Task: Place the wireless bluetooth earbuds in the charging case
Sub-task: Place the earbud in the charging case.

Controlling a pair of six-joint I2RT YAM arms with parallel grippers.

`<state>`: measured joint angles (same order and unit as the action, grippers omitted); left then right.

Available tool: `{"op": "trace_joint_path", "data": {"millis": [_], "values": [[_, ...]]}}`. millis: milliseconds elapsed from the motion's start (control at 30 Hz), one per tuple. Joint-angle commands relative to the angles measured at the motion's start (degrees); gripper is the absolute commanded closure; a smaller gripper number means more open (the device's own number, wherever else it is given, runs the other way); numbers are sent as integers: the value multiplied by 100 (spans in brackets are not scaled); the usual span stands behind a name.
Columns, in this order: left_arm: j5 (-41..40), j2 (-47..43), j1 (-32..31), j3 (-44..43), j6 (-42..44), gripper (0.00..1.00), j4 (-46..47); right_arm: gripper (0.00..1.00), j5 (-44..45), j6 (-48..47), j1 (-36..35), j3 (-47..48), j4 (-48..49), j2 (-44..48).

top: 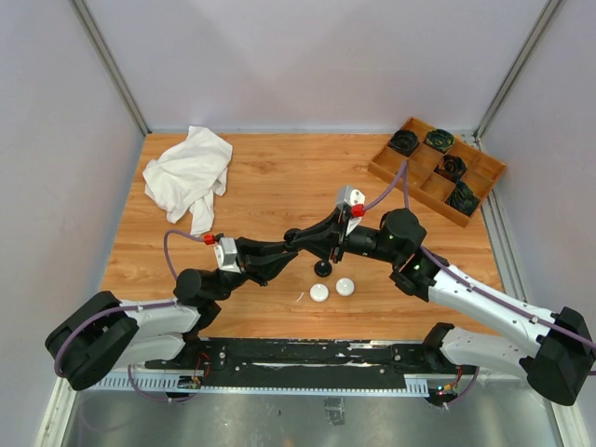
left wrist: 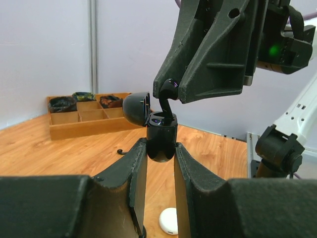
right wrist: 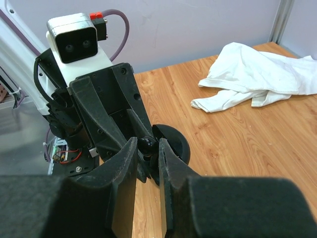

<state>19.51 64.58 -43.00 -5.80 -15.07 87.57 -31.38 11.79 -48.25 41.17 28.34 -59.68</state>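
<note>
The left gripper (left wrist: 161, 147) is clamped on the lower half of a black case (left wrist: 161, 134), holding it upright in the air over the near half of the table (top: 279, 177), about midway between the left and right edges. Its lid (left wrist: 136, 109) stands hinged open on the far side. The right gripper (right wrist: 147, 145) reaches in level from the right, pinched shut on a black bud (left wrist: 167, 94). The bud's stem reaches down to the case's open mouth; I cannot tell whether it is seated. The two sets of fingers crowd each other around the case, with little gap left.

Two white cases (top: 319, 291) sit side by side on the wood close to the near edge, both nearer to it than the held case. A loose bud (left wrist: 120, 151) lies on bare wood between the held case and the tray (top: 438, 168). The tray fills the far right corner, with dark items in its compartments. A cloth (top: 191, 172) is heaped at the far left corner. Between cloth and tray the wood lies bare up to the far edge. Walls stand tight along the left, far and right edges.
</note>
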Motion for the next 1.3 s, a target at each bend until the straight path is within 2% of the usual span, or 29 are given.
{"op": "trace_joint_path", "data": {"millis": [0, 267, 600, 767, 967, 1067, 1267], "values": [[-222, -146, -33, -182, -146, 100, 1352, 80, -173, 65, -96, -195, 287, -26], [-214, -321, -33, -167, -266, 100, 1366, 79, -19, 92, -89, -342, 451, 10], [-156, -443, -33, -174, -259, 100, 1368, 73, -167, 140, -88, -316, 409, -71], [-138, -437, -33, -131, -157, 100, 1367, 62, -109, 32, -91, -305, 326, 20], [-278, -416, -33, 15, 121, 100, 1272, 50, 188, -477, -86, -136, -325, 467], [-277, -411, -33, 18, 232, 100, 1163, 40, 468, -661, -92, -146, -512, 675], [-252, -385, -33, -24, 353, 100, 1040, 28, 603, -702, -93, -113, -519, 737]]}}
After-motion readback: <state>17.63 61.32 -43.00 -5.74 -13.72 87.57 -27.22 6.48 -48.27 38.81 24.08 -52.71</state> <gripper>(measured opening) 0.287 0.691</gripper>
